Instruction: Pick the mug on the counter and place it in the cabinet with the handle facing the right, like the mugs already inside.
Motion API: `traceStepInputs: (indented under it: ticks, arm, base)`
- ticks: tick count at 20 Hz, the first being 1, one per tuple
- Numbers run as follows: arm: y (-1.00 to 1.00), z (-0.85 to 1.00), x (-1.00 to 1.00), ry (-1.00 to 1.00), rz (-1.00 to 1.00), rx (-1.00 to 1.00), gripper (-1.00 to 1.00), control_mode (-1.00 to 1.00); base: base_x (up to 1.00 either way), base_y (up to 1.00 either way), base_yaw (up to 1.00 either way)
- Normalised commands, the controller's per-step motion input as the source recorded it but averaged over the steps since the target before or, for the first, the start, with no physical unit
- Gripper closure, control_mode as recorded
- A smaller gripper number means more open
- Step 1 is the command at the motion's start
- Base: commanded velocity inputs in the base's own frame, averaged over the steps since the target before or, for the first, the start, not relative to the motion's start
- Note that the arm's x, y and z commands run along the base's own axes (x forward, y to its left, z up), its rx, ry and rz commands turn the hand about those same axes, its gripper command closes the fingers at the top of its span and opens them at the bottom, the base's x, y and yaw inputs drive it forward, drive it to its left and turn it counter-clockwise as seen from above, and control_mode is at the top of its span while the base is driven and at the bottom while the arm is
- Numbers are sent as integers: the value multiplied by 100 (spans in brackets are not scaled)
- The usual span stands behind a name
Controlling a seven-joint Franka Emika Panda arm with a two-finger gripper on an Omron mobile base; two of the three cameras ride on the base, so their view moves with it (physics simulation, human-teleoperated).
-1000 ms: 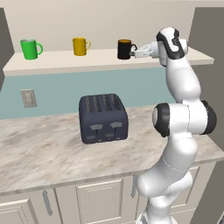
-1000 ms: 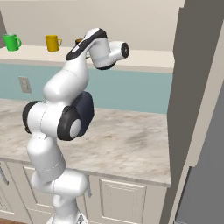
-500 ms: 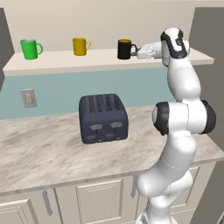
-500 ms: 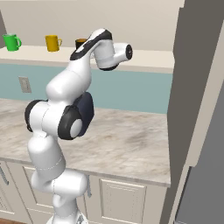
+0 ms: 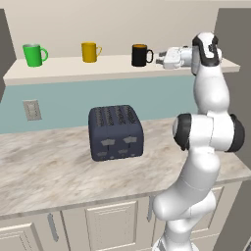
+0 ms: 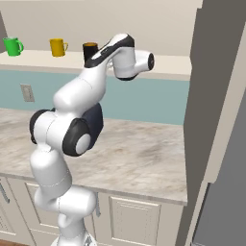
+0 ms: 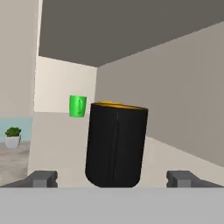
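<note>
The white arm stands upright, bent at the elbow. The claw (image 5: 159,60) points sideways, level. Its jaws are spread wide, holding nothing.

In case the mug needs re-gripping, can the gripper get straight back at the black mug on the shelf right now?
Probably yes. The gripper is open just right of the black mug, its handle toward the fingers, with nothing between; the hand view shows both fingertips flanking it.

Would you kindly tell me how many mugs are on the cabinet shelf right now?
3: the green mug at the left, the yellow mug in the middle, the black mug at the right. None seems hidden.
</note>
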Motion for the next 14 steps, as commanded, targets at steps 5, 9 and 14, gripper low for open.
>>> traceStepInputs:
  ticks: [5, 9, 14]
  arm:
    - [-5, 9, -61, -23, 3, -2, -100, -100]
    - [0, 37, -95, -33, 6, -4, -100, -100]
    - [16, 71, -94, -28, 7, -4, -100, -100]
  base:
    - [0, 0, 0]
    - [0, 0, 0]
    - [0, 0, 0]
